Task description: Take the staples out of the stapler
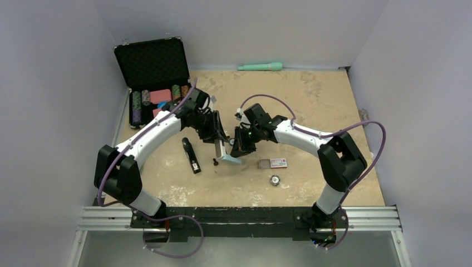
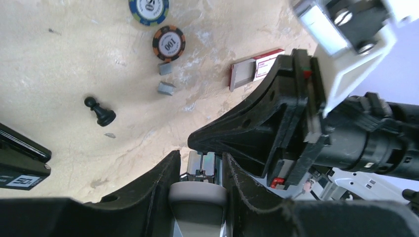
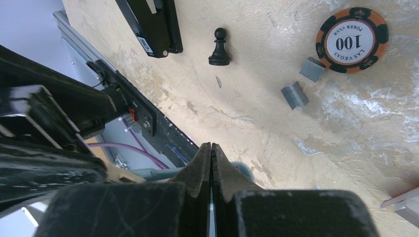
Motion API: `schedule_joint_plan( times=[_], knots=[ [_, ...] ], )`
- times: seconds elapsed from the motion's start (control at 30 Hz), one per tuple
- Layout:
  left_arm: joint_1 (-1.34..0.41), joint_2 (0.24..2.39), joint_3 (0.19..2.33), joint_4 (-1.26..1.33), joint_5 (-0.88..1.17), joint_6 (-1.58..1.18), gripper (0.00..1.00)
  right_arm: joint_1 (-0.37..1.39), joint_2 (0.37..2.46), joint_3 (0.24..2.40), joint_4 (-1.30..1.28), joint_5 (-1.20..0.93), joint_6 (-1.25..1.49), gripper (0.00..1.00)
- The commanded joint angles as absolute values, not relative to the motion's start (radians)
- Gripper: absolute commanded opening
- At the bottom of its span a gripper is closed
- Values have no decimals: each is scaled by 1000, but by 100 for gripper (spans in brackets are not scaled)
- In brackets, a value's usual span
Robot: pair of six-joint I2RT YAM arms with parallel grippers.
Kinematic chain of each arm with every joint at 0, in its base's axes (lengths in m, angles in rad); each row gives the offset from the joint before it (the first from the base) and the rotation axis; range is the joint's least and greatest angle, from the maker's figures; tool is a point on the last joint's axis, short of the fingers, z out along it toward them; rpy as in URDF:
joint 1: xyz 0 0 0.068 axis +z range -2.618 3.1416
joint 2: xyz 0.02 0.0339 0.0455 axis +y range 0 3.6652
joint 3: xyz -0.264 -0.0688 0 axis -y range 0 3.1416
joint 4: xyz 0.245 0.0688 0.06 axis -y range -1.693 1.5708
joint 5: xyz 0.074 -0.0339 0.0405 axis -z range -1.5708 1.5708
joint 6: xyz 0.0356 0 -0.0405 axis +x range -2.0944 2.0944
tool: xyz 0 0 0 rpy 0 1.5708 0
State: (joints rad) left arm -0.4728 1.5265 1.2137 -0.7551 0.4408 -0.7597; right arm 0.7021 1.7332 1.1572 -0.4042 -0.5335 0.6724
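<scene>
Two loose staples (image 3: pixel 294 95), short grey strip pieces, lie side by side but apart on the sandy surface (image 1: pixel 334 111), just beside an orange-and-black "100" poker chip (image 3: pixel 352 39) and to the right of a black chess pawn (image 3: pixel 219 47) that lies on its side. Left gripper (image 2: pixel 200 163) has its fingers (image 2: pixel 158 182) pinching the pale grey stapler (image 2: pixel 197 200) from both sides, held up off the surface at mid-table. A shiny metal part shows at the stapler's tip between the fingers; cannot tell whether more staples sit in it. Right gripper (image 3: pixel 211 146) is just beside the stapler tip on its right, with its fingers (image 3: pixel 200 168) pressed together and no gap or object visible between them. In the left wrist view the right gripper's black body fills the right half, close against the stapler. A red-and-white staple box (image 1: pixel 273 163) lies flat right of both grippers, and another poker chip (image 1: pixel 274 179) lies nearer. A black bar-shaped tool (image 1: pixel 191 156) lies on the surface left of the pawn. A blue-rimmed chip (image 2: pixel 148 7) sits just past the "100" chip. An open black chip case (image 1: pixel 156 72) stands at the far left, and a teal object (image 1: pixel 260 67) lies along the far wall.
</scene>
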Motion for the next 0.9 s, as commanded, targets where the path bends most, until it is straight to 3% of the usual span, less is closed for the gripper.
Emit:
schedule_joint_plan(
  times=[0.0, 0.37, 0.67, 0.73, 0.87],
  knots=[
    [-463, 1527, 1377, -815, 435, -703, 0, 709, 1680, 1137, -472, -504, 616, 0],
    [-407, 1497, 1629, -992, 268, -655, 0, 701, 1570, 1056, -533, -445, 591, 0],
    [-406, 1388, 1600, -938, 271, -722, 0, 698, 1465, 1174, -557, -468, 581, 0],
    [-407, 1355, 1572, -891, 308, -735, 0, 698, 1439, 1204, -558, -477, 584, 9],
    [-406, 1285, 1496, -750, 416, -772, 0, 696, 1393, 1264, -602, -437, 592, 42]
  ],
)
